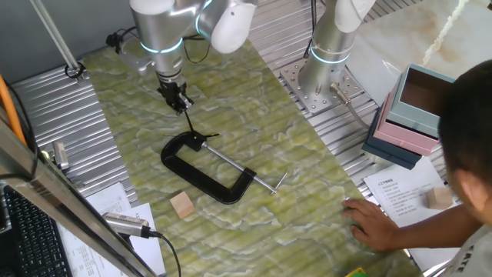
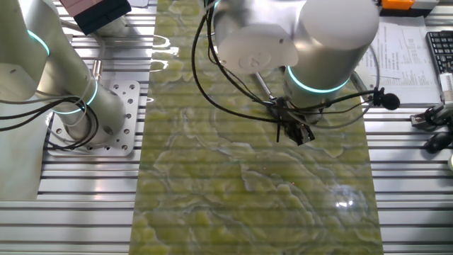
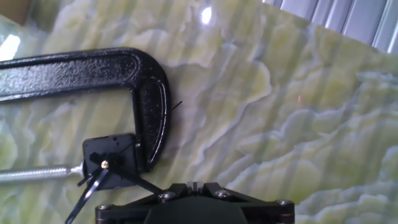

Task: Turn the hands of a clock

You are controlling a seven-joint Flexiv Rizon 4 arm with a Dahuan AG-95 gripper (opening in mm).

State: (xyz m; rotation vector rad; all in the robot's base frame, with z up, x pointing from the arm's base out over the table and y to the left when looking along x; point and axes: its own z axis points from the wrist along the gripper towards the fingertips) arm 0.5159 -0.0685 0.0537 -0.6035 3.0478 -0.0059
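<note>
Pincer (image 1: 182, 102) pointed down, arm above

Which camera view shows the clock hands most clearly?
The hand view: the hands show large, joined at a brass hub on a black block held in the clamp. One fixed view shows them only as thin lines below the gripper. The other fixed view shows just one, as a thin line.

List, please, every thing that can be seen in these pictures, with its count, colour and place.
C-clamp: one, black, lying at the middle of the green mat.
Clock movement: one, black, held in the clamp's jaw.
Hands: three, black, on its brass hub.
Wooden blocks: two, tan, one in front of the clamp, one on the papers.
Boxes: stacked, teal, pink and dark, right of the mat.
Papers: white, under the person's arm.
Person's hand: one, on the mat's right edge.
Second arm base: silver, behind the mat.
Gripper: one, black, above the clamp's jaw.
</note>
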